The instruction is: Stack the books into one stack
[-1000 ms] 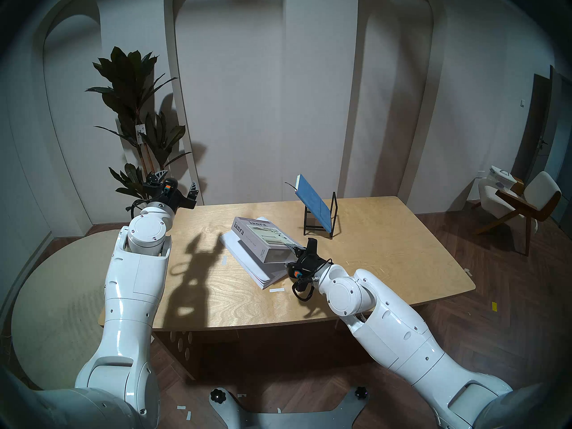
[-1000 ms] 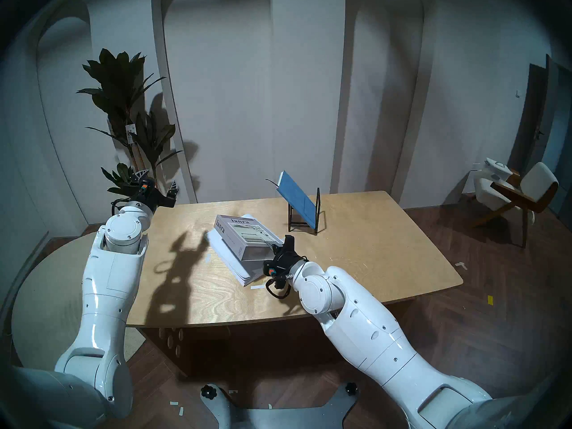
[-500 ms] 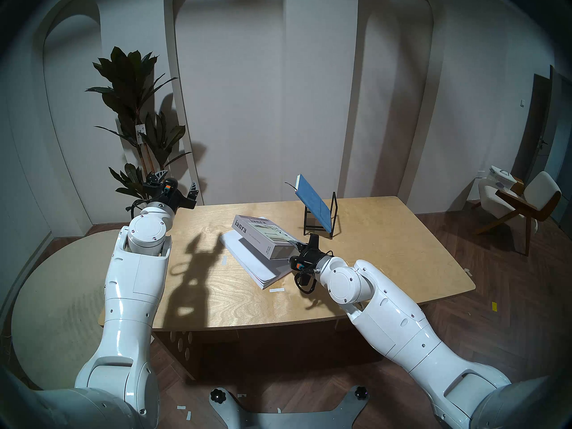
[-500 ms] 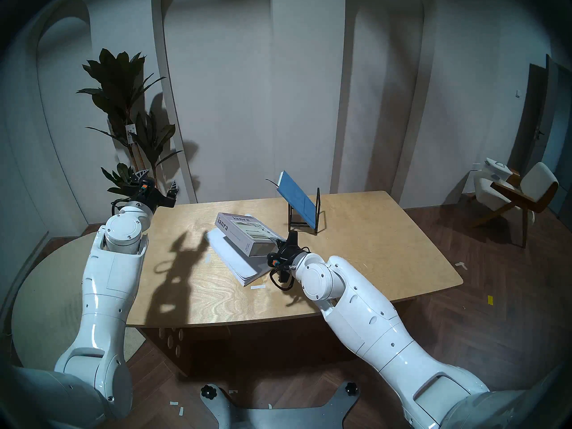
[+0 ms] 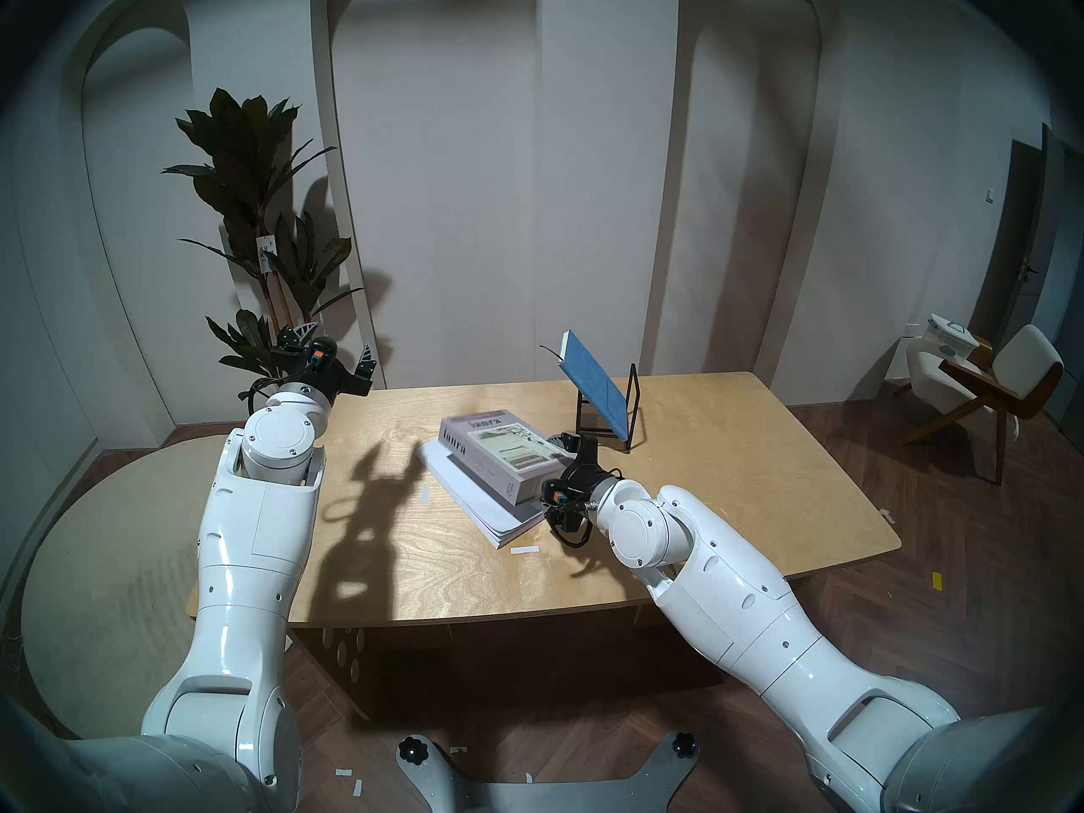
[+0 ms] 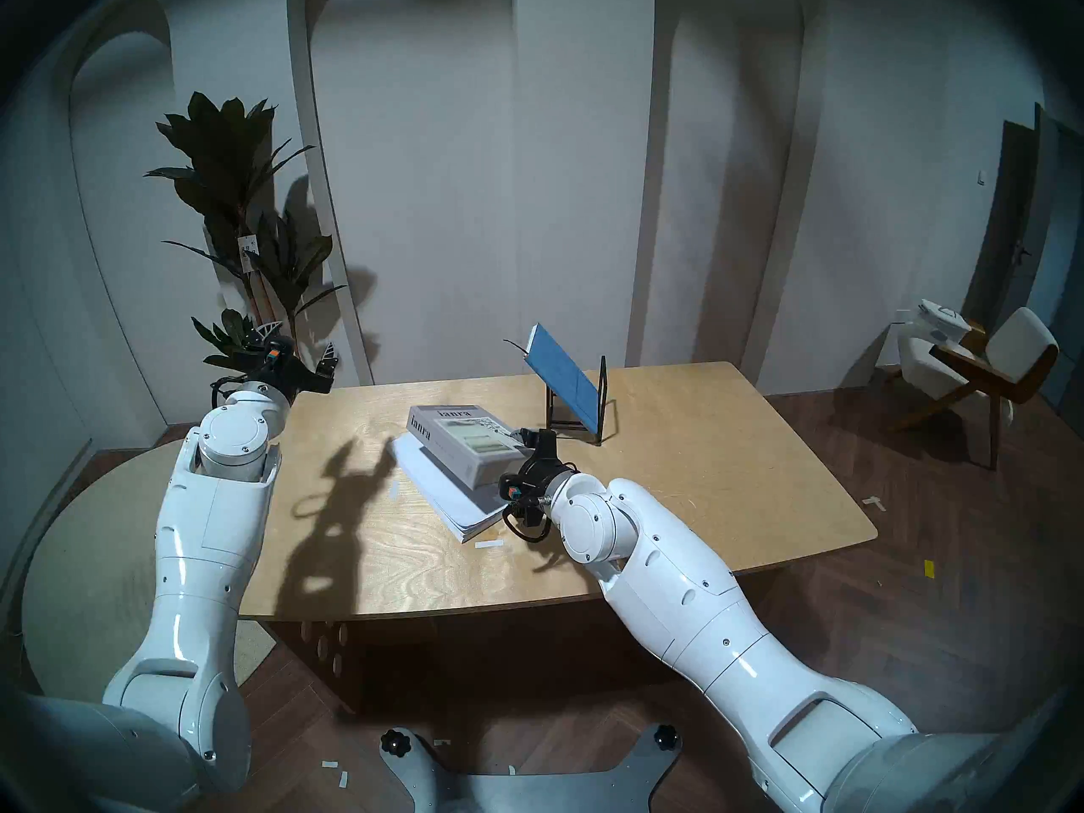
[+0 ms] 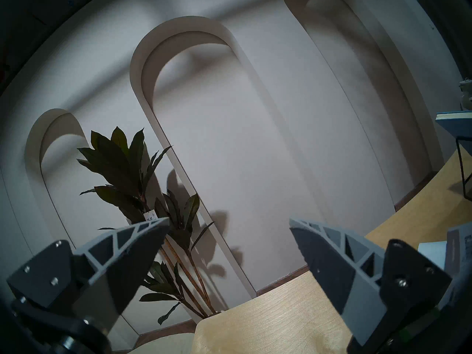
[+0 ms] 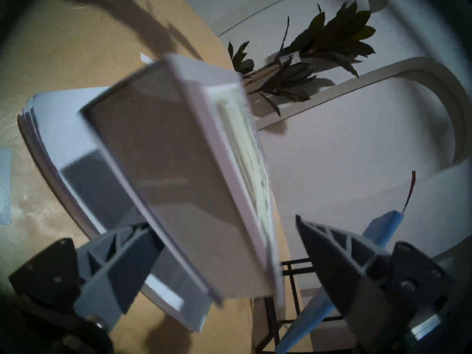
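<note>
The thick white-grey book lettered "ianra" (image 5: 504,451) (image 6: 469,442) lies, blurred by motion and with its near end raised, on the large white softcover (image 5: 475,501) (image 6: 434,489) in the middle of the table. My right gripper (image 5: 557,460) (image 8: 224,222) is opening at this book's near right end. In the right wrist view the book (image 8: 178,167) is between the spread fingers, one finger under it and the other clear of it. The thin blue book (image 5: 592,389) (image 8: 314,317) leans in the black wire rack (image 5: 632,407) behind. My left gripper (image 5: 339,341) (image 7: 228,220) is open and empty above the table's far left corner.
The wooden table (image 5: 704,471) carries two small strips of tape (image 5: 524,549) near the softcover. A tall potted plant (image 5: 258,207) stands behind the left gripper. A chair (image 5: 985,383) stands on the floor at the far right.
My right gripper has begun to open around the "ianra" book, whose near end is still raised off the white softcover. The right wrist has shifted slightly left. The left arm has not moved.
</note>
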`<state>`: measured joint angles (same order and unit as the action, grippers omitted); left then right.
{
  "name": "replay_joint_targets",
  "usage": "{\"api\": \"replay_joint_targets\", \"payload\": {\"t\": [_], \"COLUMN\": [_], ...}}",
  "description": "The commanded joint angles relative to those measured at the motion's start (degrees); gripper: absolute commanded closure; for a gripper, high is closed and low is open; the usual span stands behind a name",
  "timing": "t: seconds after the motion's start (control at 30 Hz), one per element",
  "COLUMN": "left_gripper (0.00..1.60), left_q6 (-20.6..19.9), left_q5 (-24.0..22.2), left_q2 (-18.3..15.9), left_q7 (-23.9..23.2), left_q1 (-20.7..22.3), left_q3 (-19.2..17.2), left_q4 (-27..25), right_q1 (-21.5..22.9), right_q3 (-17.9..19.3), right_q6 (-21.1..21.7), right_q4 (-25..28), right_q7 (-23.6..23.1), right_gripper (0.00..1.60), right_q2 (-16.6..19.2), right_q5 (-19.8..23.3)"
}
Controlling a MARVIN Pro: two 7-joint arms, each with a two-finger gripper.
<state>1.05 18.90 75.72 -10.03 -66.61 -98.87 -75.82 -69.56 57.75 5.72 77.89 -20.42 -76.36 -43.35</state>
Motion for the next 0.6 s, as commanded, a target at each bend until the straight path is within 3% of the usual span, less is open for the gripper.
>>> {"api": "replay_joint_targets", "payload": {"t": [0.0,0.27,0.33,0.37,0.57], "left_gripper": [0.0,0.0,0.0,0.0,0.0], "left_q6": [0.06,0.12,0.15,0.19,0.23], "left_q5": [-0.1,-0.14,-0.15,-0.15,-0.18], "left_q2": [-0.16,-0.2,-0.21,-0.22,-0.25], "left_q7": [-0.07,0.0,0.03,0.06,0.14], "left_q1": [1.22,1.23,1.23,1.23,1.23], "left_q3": [0.01,0.06,0.08,0.09,0.14], "left_q4": [-1.33,-1.27,-1.23,-1.17,-1.09], "right_q1": [0.39,0.2,0.14,0.23,2.35], "right_q3": [1.05,3.48,5.28,6.61,11.32], "right_q6": [3.63,8.18,10.96,11.49,17.22], "right_q4": [4.52,10.09,11.33,10.77,10.0], "right_q7": [-5.69,-14.74,-17.96,-18.75,-25.4], "right_gripper": [0.0,0.0,0.0,0.0,0.0], "right_q2": [-0.12,0.88,-0.11,-1.39,-4.19], "right_q5": [2.14,6.17,9.01,12.41,20.33]}}
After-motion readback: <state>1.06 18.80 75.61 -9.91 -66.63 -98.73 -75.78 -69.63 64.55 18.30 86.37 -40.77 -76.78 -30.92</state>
